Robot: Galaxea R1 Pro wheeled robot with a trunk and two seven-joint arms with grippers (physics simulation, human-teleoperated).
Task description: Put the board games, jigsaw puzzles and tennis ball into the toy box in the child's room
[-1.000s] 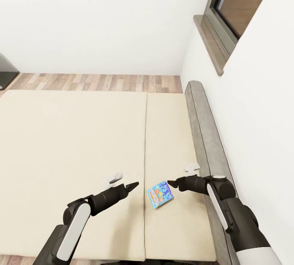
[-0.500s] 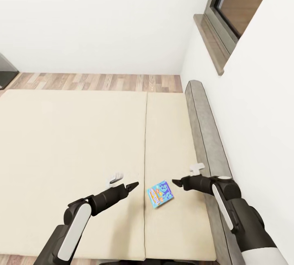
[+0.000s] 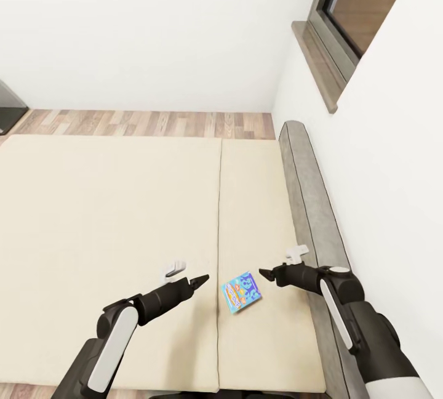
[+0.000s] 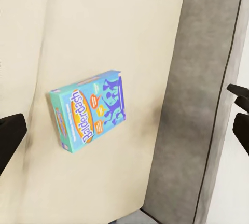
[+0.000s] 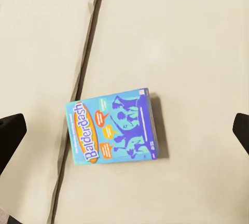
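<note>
On the bed [image 3: 123, 214], 1 blue board game [image 3: 242, 292] lies flat between 2 spread-fingered, empty grippers, left [image 3: 203, 278] and right [image 3: 264, 274], apparently for pickup.

the bed [image 3: 111, 214] has a beige mattress with a matt, cloth-like surface; its grey headboard [image 3: 307, 202] looks like soft, faintly mottled fabric. the small blue board game [image 3: 241, 292] is a smooth printed cardboard box. the floor [image 3: 147, 124] is wood plank. the walls [image 3: 154, 29] are plain matt white.
</note>
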